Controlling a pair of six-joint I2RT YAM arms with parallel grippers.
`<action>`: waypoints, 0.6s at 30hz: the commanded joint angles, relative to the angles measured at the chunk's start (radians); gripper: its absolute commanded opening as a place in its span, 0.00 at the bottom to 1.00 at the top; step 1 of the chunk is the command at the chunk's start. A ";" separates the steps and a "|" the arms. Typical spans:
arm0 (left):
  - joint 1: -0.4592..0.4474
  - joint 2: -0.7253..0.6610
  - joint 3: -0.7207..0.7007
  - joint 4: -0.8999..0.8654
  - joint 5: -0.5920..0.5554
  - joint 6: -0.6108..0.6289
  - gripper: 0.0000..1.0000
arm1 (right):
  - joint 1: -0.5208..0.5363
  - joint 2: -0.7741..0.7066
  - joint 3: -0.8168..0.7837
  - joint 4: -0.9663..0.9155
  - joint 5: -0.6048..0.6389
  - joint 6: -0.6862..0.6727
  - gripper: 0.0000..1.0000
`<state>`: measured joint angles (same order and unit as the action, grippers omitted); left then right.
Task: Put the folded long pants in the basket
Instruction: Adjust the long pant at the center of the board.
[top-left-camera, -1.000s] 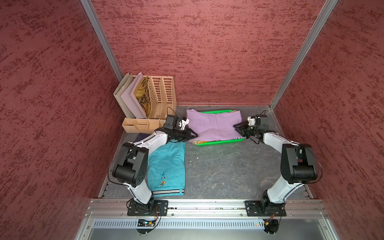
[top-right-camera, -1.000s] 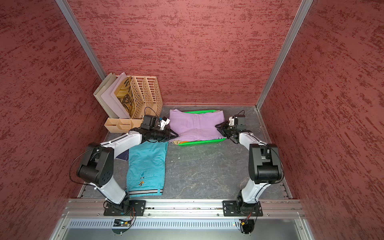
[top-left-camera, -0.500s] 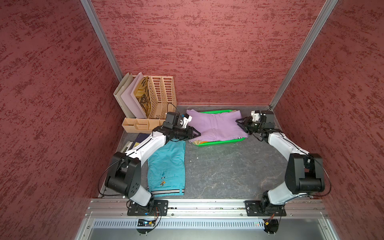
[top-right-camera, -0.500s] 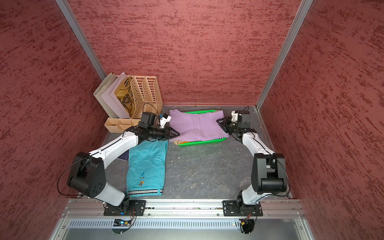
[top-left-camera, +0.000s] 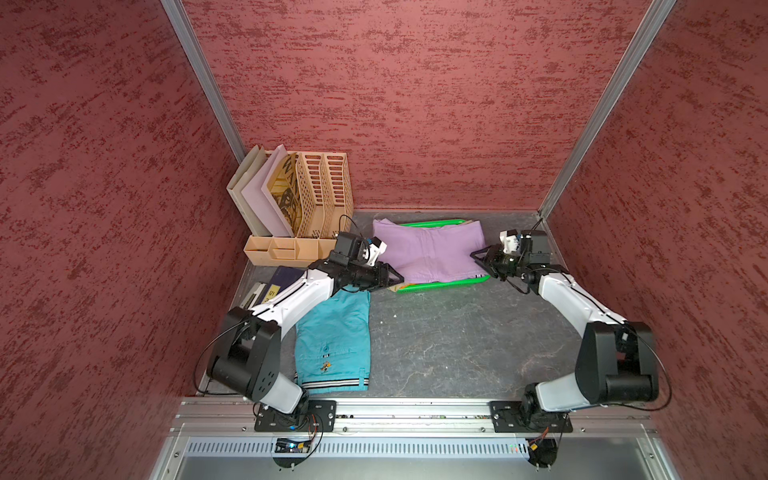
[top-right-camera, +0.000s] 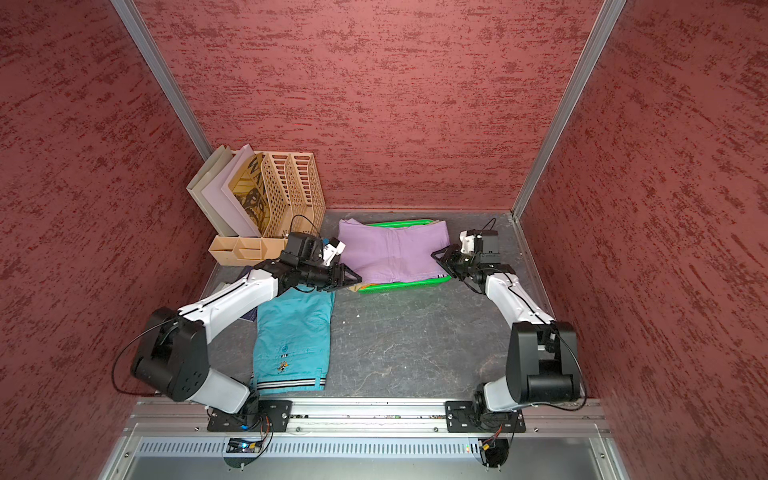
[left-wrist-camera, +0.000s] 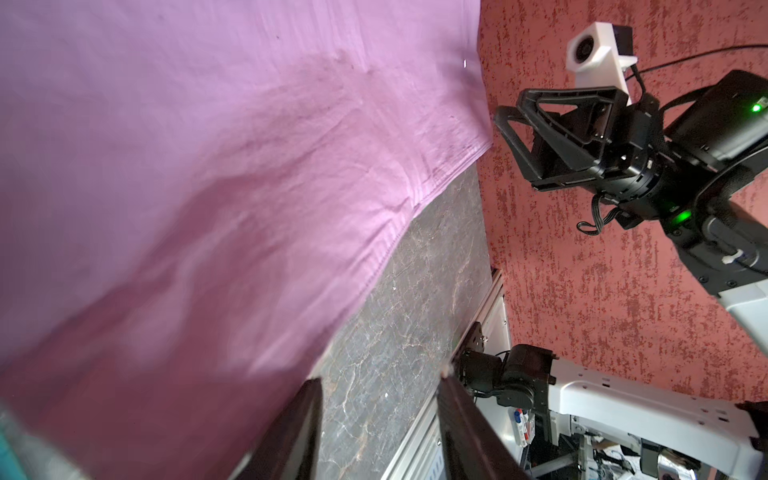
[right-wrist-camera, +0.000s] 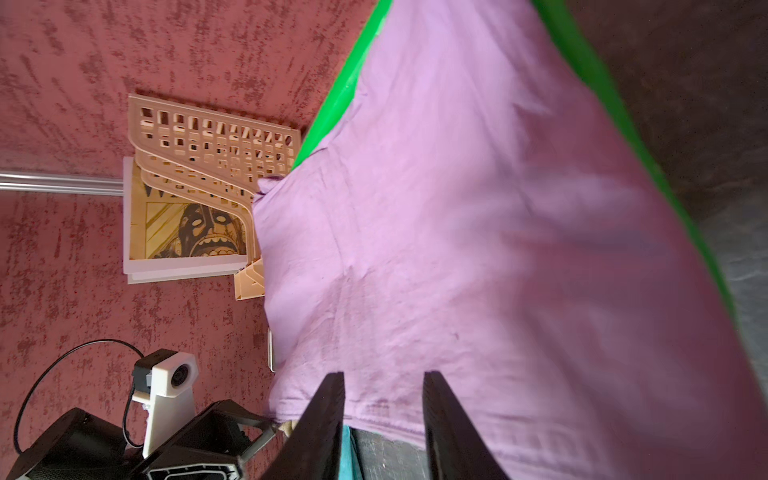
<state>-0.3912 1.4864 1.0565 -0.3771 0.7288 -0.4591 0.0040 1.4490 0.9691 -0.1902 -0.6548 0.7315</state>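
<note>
Lilac folded pants (top-left-camera: 430, 251) (top-right-camera: 395, 253) lie spread over the green basket (top-left-camera: 440, 286) (top-right-camera: 399, 286) at the back middle, hiding most of it. Teal pants (top-left-camera: 334, 332) (top-right-camera: 293, 332) with a striped waistband lie flat on the table at front left. My left gripper (top-left-camera: 397, 278) (left-wrist-camera: 380, 378) stands open at the basket's front left corner, with only bare table between its fingers. My right gripper (top-left-camera: 478, 257) (right-wrist-camera: 384, 374) is open at the right edge of the lilac pants (right-wrist-camera: 478, 249), holding nothing. The left wrist view shows it (left-wrist-camera: 508, 106) just clear of the cloth's corner (left-wrist-camera: 478, 141).
A peach file rack (top-left-camera: 322, 195) with folders stands in the back left corner, with a low peach organiser (top-left-camera: 282, 251) in front of it. A dark book (top-left-camera: 282, 278) lies under my left arm. Red walls close in three sides, and a metal rail (top-left-camera: 415, 409) runs along the front.
Both arms have stretched out, elbows swinging toward the front. The left gripper rose a little at the basket's front left corner and opened wider. The lilac pants lie flatter on the basket.
</note>
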 joint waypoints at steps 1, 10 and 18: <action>0.023 -0.103 0.051 -0.087 -0.078 0.026 0.55 | 0.017 -0.057 0.006 -0.020 0.022 -0.037 0.36; 0.221 -0.325 -0.173 -0.154 -0.276 -0.092 0.58 | 0.254 -0.240 -0.130 0.016 0.107 0.000 0.58; 0.275 -0.451 -0.334 -0.195 -0.366 -0.117 0.70 | 0.636 -0.354 -0.340 0.197 0.311 0.056 0.70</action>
<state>-0.1329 1.0836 0.7486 -0.5606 0.4225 -0.5545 0.5316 1.0981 0.6781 -0.1043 -0.4805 0.7628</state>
